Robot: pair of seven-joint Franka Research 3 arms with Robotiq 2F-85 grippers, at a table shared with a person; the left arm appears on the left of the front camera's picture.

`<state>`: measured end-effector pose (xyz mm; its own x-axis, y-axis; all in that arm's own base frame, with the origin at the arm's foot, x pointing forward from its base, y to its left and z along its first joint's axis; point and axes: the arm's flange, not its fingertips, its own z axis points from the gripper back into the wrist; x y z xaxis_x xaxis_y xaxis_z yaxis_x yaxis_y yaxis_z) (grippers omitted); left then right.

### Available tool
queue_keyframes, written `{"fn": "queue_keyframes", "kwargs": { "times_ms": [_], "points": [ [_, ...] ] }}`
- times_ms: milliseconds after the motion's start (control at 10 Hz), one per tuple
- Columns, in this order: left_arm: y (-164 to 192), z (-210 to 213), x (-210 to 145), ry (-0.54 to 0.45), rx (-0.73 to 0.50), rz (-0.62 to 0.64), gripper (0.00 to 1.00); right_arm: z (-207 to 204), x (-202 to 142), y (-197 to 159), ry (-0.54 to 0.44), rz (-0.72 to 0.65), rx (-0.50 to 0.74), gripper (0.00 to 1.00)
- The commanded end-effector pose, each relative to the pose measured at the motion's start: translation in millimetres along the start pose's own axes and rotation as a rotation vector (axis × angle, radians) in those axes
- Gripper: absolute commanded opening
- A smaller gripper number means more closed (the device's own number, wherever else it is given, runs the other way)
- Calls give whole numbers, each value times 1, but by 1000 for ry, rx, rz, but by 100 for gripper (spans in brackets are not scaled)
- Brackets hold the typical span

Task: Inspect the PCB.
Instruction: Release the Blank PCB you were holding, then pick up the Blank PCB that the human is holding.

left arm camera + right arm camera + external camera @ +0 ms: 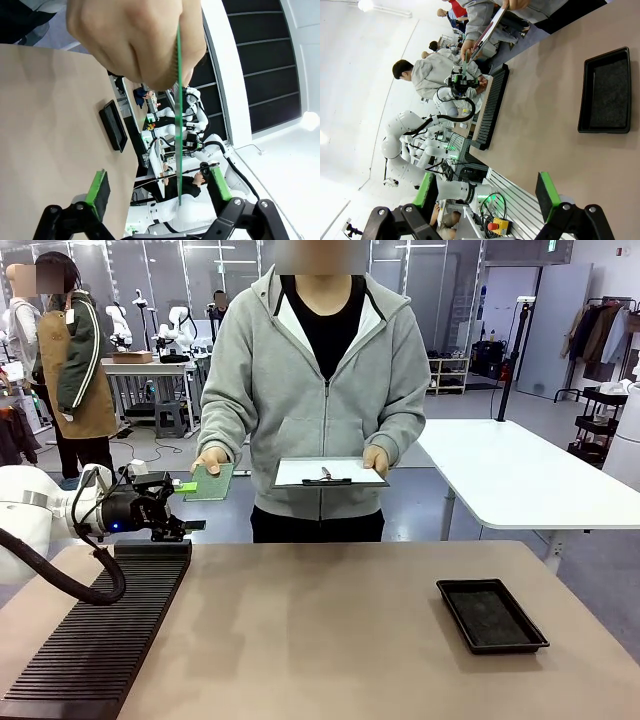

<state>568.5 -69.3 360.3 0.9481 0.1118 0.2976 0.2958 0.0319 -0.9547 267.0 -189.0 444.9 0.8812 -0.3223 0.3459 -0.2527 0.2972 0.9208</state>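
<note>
Tray (pixel 490 615) lies apart; both arms' jaws gape, a hand (pixel 210 458) holding the PCB (pixel 213 483) seemingly beyond the left.

Your left arm (pixel 30 515) comes in low from the left, wrist level. The left gripper (pixel 188 506) points off to the right, jaws spread wide. Your right gripper (pixel 487 192) sits up high, jaws just as wide apart.
</note>
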Motion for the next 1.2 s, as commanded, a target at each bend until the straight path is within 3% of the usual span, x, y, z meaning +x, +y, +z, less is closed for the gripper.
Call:
{"fn": "queue_keyframes", "kwargs": {
  "times_ms": [0,1100],
  "points": [
    [0,0,0,4,1,0,100,1,0,1,-6,18,13,100],
    [0,0,0,0,0,0,100,1,0,1,-6,18,13,100]
  ]
}}
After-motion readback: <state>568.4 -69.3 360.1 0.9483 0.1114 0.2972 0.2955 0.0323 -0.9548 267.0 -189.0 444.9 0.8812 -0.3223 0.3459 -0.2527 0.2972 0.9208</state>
